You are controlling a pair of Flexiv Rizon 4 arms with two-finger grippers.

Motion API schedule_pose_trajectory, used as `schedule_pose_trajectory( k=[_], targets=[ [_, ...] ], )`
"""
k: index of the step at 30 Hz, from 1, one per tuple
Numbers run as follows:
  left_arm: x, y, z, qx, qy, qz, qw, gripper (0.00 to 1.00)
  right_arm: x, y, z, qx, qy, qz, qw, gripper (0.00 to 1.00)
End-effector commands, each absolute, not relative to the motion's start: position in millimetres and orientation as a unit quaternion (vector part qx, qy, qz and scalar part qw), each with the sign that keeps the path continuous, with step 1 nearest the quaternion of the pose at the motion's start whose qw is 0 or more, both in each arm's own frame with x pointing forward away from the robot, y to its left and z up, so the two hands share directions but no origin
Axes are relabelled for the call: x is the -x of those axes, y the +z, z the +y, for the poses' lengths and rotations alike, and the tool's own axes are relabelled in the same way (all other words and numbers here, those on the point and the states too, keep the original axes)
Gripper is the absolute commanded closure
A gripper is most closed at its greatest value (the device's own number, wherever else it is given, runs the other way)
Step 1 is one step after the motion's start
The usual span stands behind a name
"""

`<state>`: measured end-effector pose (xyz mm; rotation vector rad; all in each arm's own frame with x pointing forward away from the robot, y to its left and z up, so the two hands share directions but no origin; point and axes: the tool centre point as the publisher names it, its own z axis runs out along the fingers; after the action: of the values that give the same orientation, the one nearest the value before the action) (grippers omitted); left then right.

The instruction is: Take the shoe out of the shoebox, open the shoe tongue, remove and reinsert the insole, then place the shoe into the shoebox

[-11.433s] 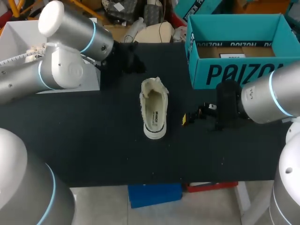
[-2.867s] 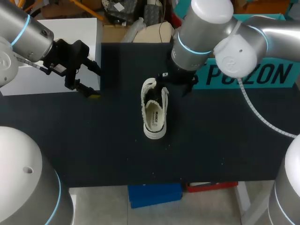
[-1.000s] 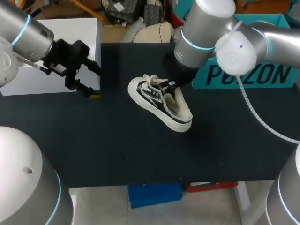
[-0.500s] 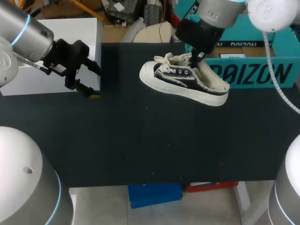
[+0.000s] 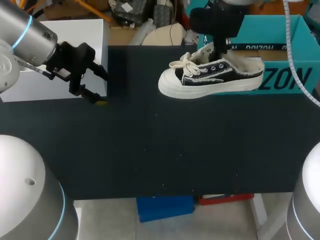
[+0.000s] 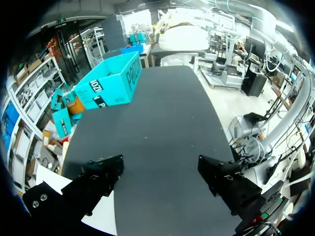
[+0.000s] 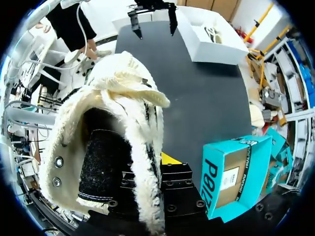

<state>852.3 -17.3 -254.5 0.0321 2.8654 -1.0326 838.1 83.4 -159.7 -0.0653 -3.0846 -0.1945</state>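
Fingers of the right gripper (image 7: 140, 155) are clamped on the shoe (image 5: 210, 80): in the right wrist view one black finger sits inside against the fuzzy cream lining and the yellow-tipped one presses the outside of the same side wall, so it's a proper pinch. From the head view the right gripper (image 5: 219, 49) has it by the collar, just behind the laces, and holds it up off the black table (image 5: 150, 150). The toe points toward the left arm's side, and the heel end overlaps the front wall of the teal shoebox (image 5: 287, 75). It's one shoe: black canvas, cream sole and toe cap, cream laces. There's one shoebox too, open-topped, with big dark lettering on its walls. The right wrist view shows the shoebox (image 7: 212, 184) with a bare brown floor carrying a white label too small to read. Over on the other side the left gripper (image 5: 103, 90) hangs near a white box (image 5: 55, 50) at the table's edge. Its fingers are spread wide with nothing between them, same story in its own view, left gripper (image 6: 160, 167). That white box (image 7: 211, 46) has something small, dark and pale in it, can't tell what.
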Motion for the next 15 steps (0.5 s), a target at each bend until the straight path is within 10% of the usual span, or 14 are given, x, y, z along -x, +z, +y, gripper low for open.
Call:
schedule_pose_trajectory(
  k=[1,15],
  targets=[
    [-851.9,-256.0,-17.7,-0.010,-0.339,0.939,0.050,0.00,-836.6,-159.1,92.6,0.021,-0.065,-0.997,0.026,1.00],
    [-851.9,-256.0,-17.7,-0.010,-0.339,0.939,0.050,0.00,-916.9,-148.9,-0.1,-0.018,-0.009,-1.000,-0.009,1.00]
  ],
)
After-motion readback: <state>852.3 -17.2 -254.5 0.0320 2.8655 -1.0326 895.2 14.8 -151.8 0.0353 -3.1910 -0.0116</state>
